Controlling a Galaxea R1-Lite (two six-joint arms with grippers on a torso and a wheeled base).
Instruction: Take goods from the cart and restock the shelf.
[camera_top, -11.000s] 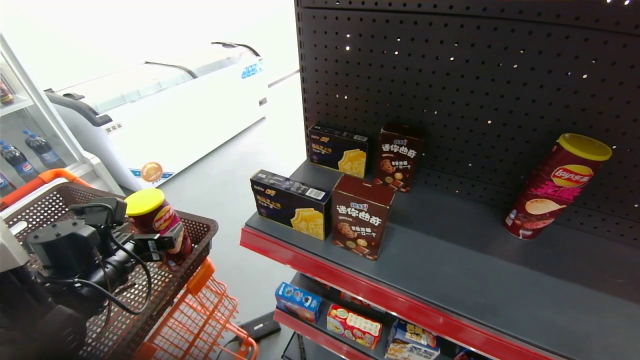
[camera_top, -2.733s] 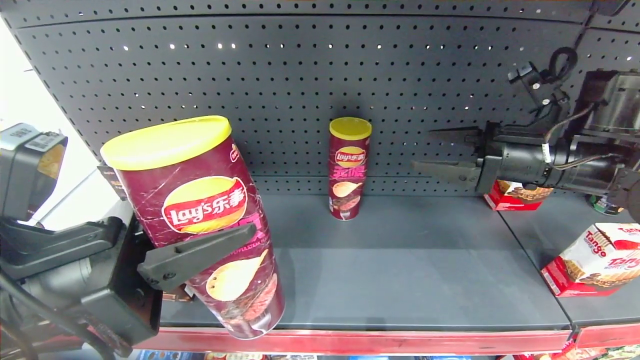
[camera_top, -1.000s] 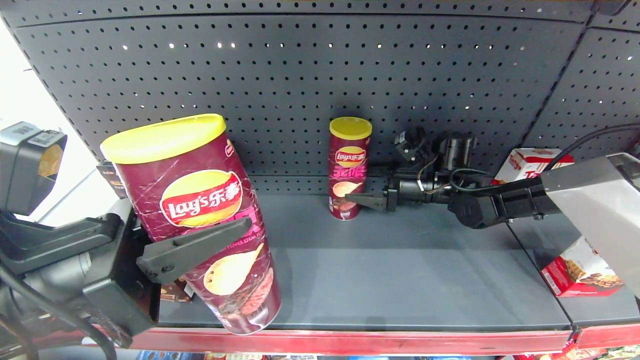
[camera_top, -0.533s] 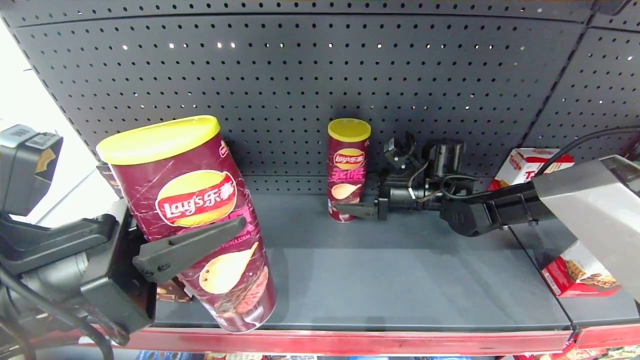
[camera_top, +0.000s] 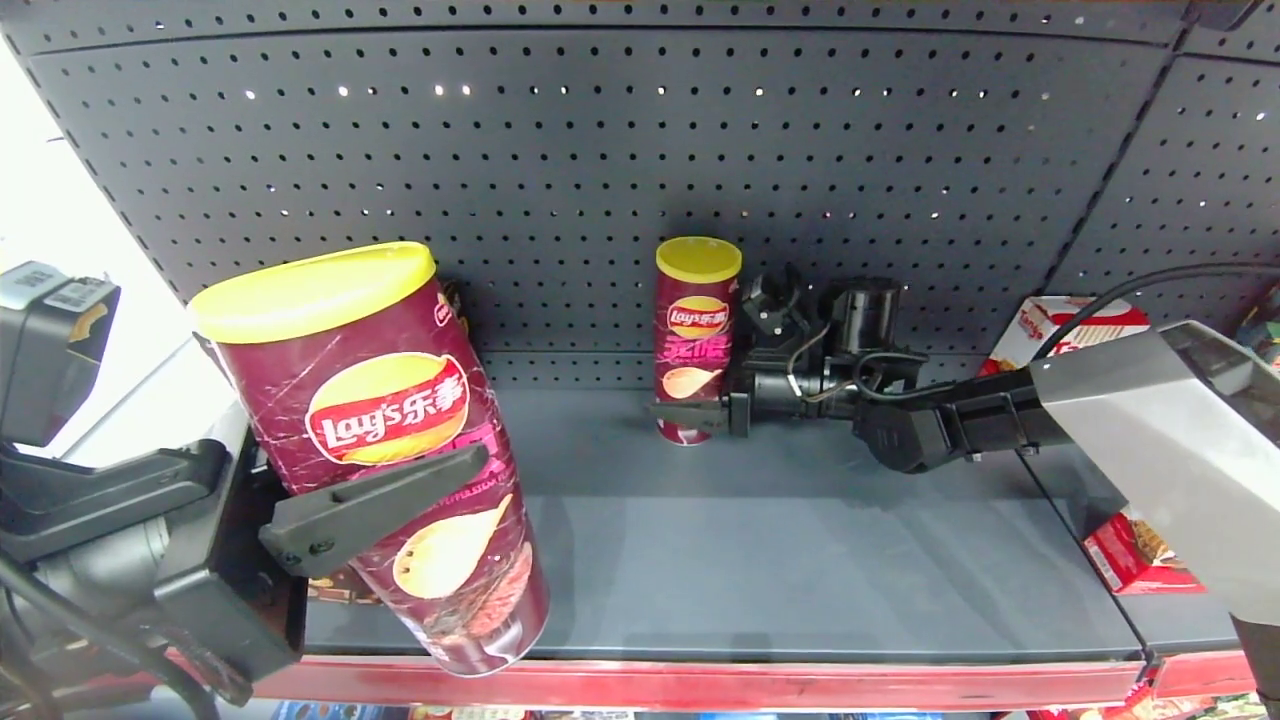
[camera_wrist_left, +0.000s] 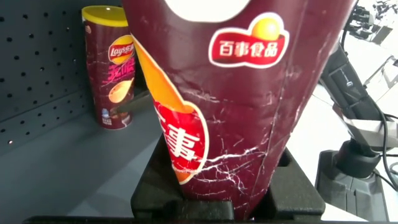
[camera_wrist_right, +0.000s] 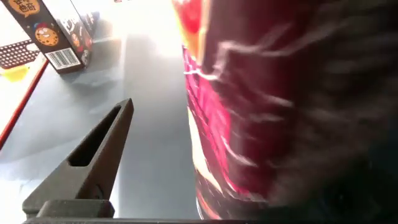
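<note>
The left arm (camera_top: 130, 560), lower left, is black and blocky, with thick black cables (camera_top: 110, 640). Its flat finger (camera_top: 370, 500) has two small screws. The right arm (camera_top: 1160, 430) is a shiny grey box, then a round black wrist (camera_top: 900, 435) with looping cables (camera_top: 812, 352).

The dark grey shelf (camera_top: 800, 560), red along its near edge, carries one upright chip can (camera_top: 696, 340) at the far middle, by the pegboard (camera_top: 600, 150). At the right lie a far box (camera_top: 1060, 325) and a near box (camera_top: 1130, 555), both red and white.
</note>
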